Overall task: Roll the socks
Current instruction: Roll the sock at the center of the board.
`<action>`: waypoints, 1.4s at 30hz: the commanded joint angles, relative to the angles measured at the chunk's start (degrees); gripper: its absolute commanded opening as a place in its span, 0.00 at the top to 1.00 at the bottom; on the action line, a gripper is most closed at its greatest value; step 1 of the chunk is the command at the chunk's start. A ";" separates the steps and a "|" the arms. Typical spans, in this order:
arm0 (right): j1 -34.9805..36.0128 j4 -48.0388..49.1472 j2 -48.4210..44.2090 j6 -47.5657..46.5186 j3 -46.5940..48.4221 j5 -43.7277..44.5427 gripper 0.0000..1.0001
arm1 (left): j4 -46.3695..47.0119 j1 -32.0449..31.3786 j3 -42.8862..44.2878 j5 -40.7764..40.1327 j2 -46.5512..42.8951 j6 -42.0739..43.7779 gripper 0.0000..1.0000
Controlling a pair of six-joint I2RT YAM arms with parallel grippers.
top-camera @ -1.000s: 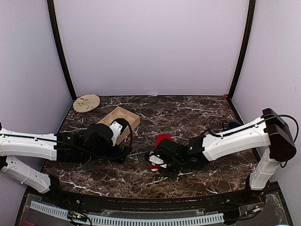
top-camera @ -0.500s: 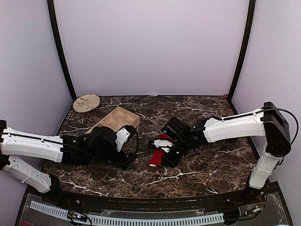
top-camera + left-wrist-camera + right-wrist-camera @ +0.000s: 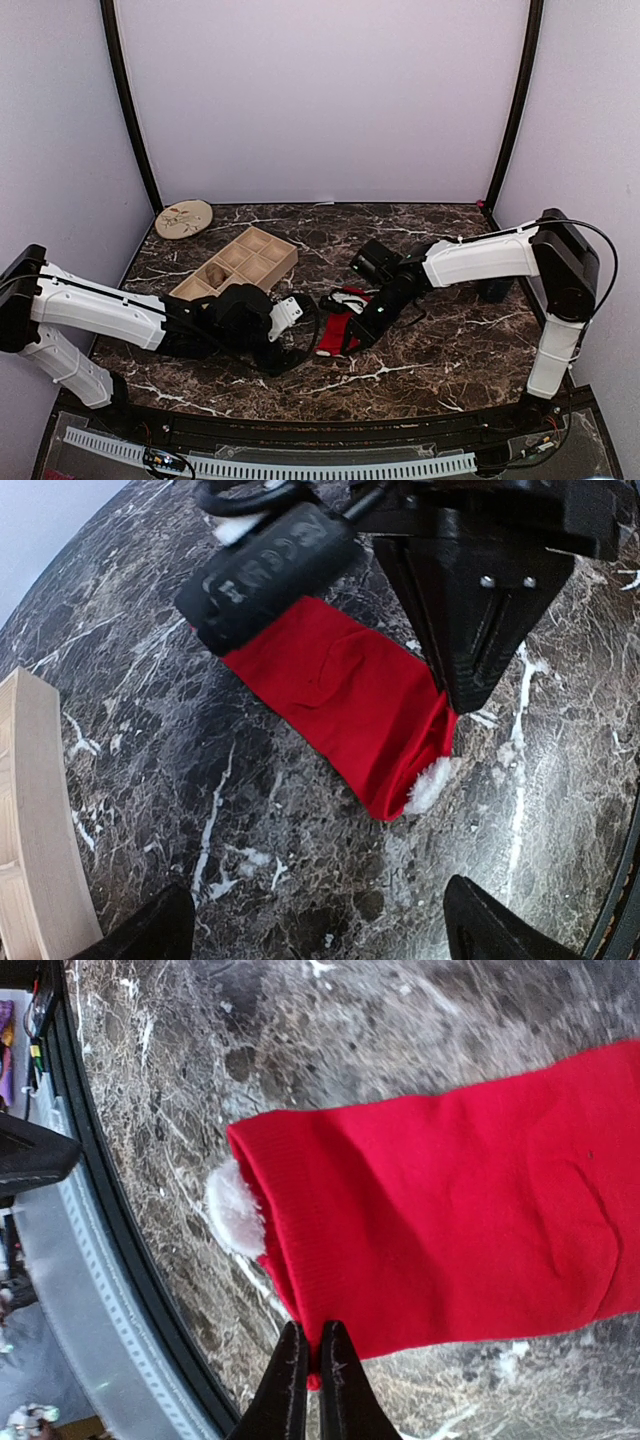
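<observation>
The red sock (image 3: 334,333) lies flat on the marble near the middle, with its small white patch (image 3: 432,785) at the cuff corner. My right gripper (image 3: 312,1362) is shut on the cuff edge next to the patch (image 3: 235,1210); in the top view it (image 3: 350,325) reaches in from the far right. My left gripper (image 3: 320,932) is open and empty, just short of the cuff, its fingertips (image 3: 150,935) low to either side. In the top view it (image 3: 296,322) sits left of the sock. A tan-brown lump (image 3: 214,273) lies in a tray compartment; I cannot tell whether it is the other sock.
The wooden compartment tray (image 3: 262,252) stands behind my left arm, and its edge shows in the left wrist view (image 3: 30,820). A round patterned plate (image 3: 184,218) is at the back left. A dark object (image 3: 495,268) sits behind the right arm. The table's front edge (image 3: 110,1290) is close.
My left arm has swung right and forward, toward the sock, uncovering the tray. My right wrist has turned and the sock is now stretched out flat.
</observation>
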 commanded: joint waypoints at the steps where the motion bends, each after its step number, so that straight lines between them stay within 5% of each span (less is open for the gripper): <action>1: -3.36 2.51 0.17 4.90 -4.11 -7.92 0.96 | 3.29 -1.18 2.46 0.77 2.22 5.01 0.11; 26: -11.57 5.82 5.02 11.25 -6.22 -17.80 0.96 | 7.93 -1.78 11.63 1.76 16.80 13.07 0.12; 42: -11.89 4.79 5.14 10.41 -4.65 -18.47 0.97 | 9.56 -1.39 16.64 -7.98 23.48 13.27 0.16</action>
